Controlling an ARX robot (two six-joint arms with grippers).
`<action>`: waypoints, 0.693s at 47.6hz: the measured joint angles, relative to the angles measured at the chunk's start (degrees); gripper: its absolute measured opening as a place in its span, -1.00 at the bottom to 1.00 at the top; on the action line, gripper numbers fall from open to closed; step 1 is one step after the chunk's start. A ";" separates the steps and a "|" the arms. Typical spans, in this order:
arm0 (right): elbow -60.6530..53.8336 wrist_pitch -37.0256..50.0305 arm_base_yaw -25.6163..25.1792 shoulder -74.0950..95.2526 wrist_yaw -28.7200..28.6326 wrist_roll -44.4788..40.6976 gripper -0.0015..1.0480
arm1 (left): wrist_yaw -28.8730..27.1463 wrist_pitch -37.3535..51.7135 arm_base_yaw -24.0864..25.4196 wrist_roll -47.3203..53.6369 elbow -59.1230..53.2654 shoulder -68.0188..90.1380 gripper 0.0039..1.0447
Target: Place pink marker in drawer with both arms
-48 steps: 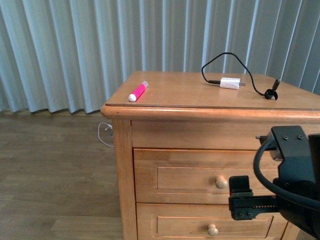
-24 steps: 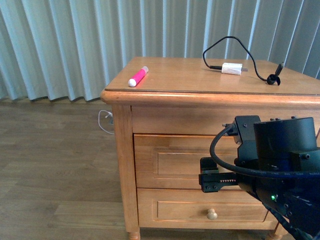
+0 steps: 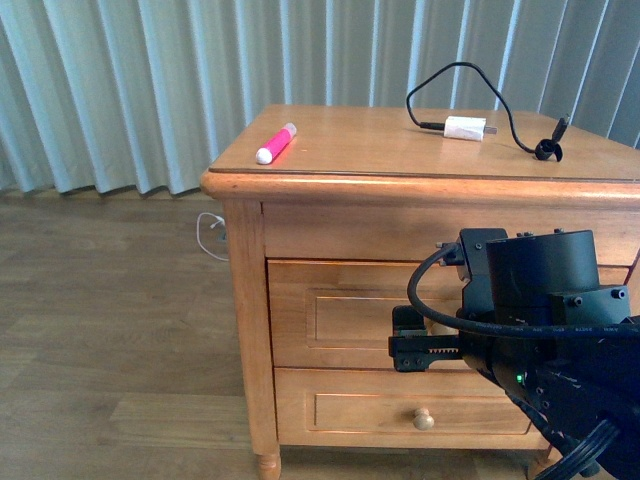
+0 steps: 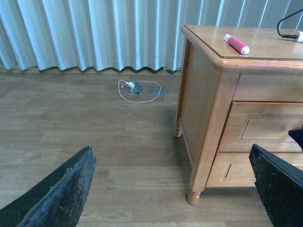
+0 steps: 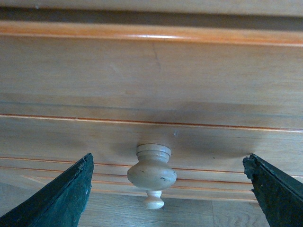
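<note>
Front view shows the right gripper (image 3: 410, 340) has swung in from the lower right over the last second and now hangs against the upper drawer (image 3: 330, 315), hiding its knob. In the right wrist view the knob (image 5: 151, 171) sits just ahead of the gripper, centred between jaws spread wide and touching nothing. I judge this as lined up for the grasp: close, then pull. The left gripper (image 4: 168, 189) is also spread and empty, well away from the nightstand (image 4: 203, 109), out over the floor. The pink marker (image 3: 277, 143) lies flat on the nightstand top, well above the right gripper and to its left. Its long axis runs diagonally, white end toward the front edge and clear cap toward the curtains.
</note>
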 joint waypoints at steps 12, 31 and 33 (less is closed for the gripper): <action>0.31 -0.24 0.26 0.15 0.42 0.15 0.84 | 0.00 0.00 0.00 0.00 0.00 0.00 0.89; 1.38 -0.94 1.16 0.81 1.79 0.94 0.23 | 0.00 0.00 0.00 0.00 0.00 0.00 0.89; 1.42 -0.94 1.25 0.81 1.84 0.92 0.06 | 0.00 0.00 0.00 0.00 0.00 0.00 0.89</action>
